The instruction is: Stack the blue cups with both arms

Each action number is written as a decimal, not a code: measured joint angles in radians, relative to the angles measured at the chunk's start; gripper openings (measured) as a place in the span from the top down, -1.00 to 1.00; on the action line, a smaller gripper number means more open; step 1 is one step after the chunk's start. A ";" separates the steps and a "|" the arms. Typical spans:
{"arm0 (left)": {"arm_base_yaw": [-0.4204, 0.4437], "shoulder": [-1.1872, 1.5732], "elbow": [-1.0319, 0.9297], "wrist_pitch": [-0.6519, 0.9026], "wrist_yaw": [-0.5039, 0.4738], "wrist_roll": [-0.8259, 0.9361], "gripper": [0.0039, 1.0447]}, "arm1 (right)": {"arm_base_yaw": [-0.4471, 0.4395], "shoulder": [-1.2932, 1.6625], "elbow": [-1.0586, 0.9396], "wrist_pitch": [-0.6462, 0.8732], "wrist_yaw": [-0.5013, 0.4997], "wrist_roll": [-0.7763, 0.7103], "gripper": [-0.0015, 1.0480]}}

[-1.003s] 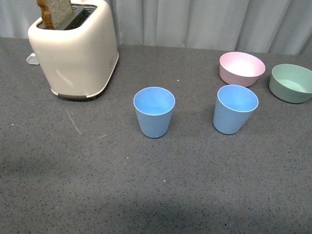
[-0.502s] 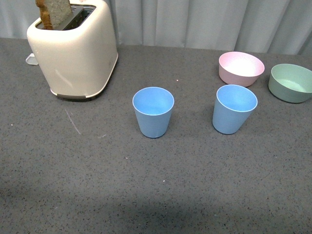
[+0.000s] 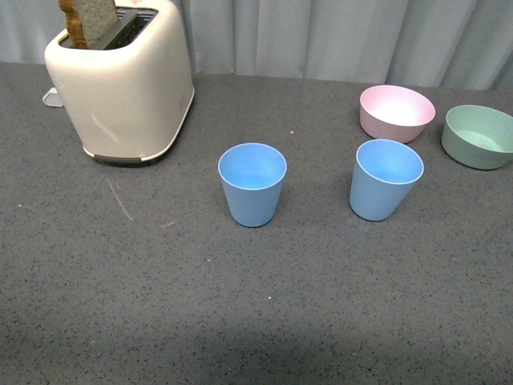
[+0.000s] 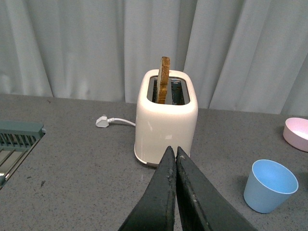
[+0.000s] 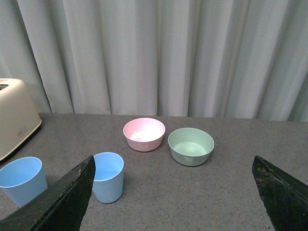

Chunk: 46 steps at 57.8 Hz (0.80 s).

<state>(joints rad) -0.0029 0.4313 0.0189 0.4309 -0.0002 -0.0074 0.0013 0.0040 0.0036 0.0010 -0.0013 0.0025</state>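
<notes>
Two light-blue cups stand upright and apart on the grey table: one in the middle point(image 3: 252, 184) and one to its right point(image 3: 385, 179). Neither arm shows in the front view. In the left wrist view my left gripper point(image 4: 172, 150) is shut and empty, its tips in front of the toaster, with one blue cup point(image 4: 270, 186) off to the side. In the right wrist view my right gripper point(image 5: 172, 166) is wide open and empty, well back from both cups point(image 5: 107, 176) point(image 5: 22, 180).
A cream toaster point(image 3: 122, 76) with a bread slice point(image 3: 90, 19) stands at the back left. A pink bowl point(image 3: 396, 111) and a green bowl point(image 3: 479, 135) sit at the back right. A white plug and cord point(image 4: 111, 121) lie beside the toaster; a grey rack point(image 4: 14, 144) shows at the table's edge.
</notes>
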 joint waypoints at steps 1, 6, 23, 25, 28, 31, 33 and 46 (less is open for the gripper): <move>0.000 -0.015 0.000 -0.014 0.000 0.000 0.93 | 0.000 0.000 0.000 0.000 0.000 0.000 -0.81; 0.000 -0.053 0.000 -0.051 0.000 0.000 0.93 | 0.000 0.000 0.000 0.000 0.000 0.000 -0.81; 0.000 -0.172 0.000 -0.168 0.000 0.000 0.93 | 0.000 0.000 0.000 0.000 0.000 0.000 -0.81; 0.000 -0.185 0.000 -0.180 0.000 0.000 0.93 | 0.000 0.000 0.000 0.000 0.000 0.000 -0.81; 0.000 -0.199 0.000 -0.195 0.000 0.000 0.93 | 0.000 0.000 0.000 0.000 0.000 0.000 -0.81; 0.000 -0.213 0.000 -0.208 0.000 0.000 0.93 | 0.000 0.000 0.000 0.000 0.000 0.000 -0.81; 0.000 -0.221 0.000 -0.217 0.000 0.000 0.93 | 0.000 0.000 0.000 0.000 0.000 0.000 -0.81; 0.000 -0.343 0.000 -0.370 0.000 0.000 0.93 | 0.000 0.000 0.000 0.000 0.000 0.000 -0.81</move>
<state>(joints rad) -0.0025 0.0883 0.0189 0.0612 0.0002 -0.0071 0.0013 0.0040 0.0036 0.0010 -0.0013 0.0025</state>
